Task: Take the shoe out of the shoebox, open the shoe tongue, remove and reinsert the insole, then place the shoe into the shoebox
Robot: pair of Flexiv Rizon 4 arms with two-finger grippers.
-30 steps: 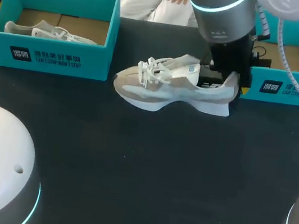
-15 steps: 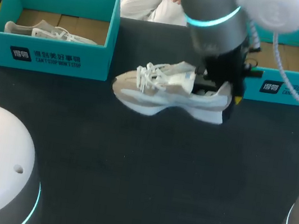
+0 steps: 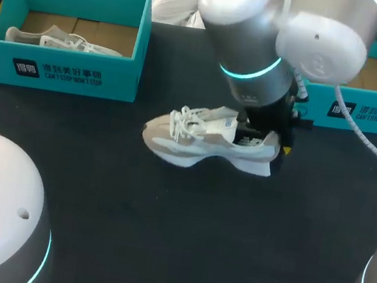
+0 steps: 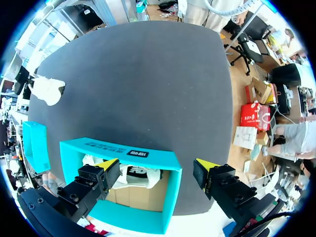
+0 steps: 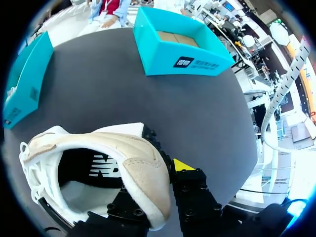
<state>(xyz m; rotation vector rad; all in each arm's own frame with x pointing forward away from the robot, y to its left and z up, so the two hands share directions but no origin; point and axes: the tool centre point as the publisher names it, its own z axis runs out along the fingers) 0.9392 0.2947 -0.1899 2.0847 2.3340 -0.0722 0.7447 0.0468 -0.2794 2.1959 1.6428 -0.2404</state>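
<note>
Head view puts the white-and-beige mesh sneaker (image 3: 203, 142) mid-frame over the black table (image 3: 159, 237), its long axis running left to right, toe left, heel right. Your right gripper (image 3: 275, 139) pinches the heel collar, one finger inside and one outside. Your left gripper (image 4: 157, 165) hangs with fingers spread above the teal cardboard shoebox (image 3: 70, 76) at upper left, well apart from the sneaker, so the tongue likely needs a long reach. A second teal shoebox (image 3: 365, 112) sits upper right, near the heel.
</note>
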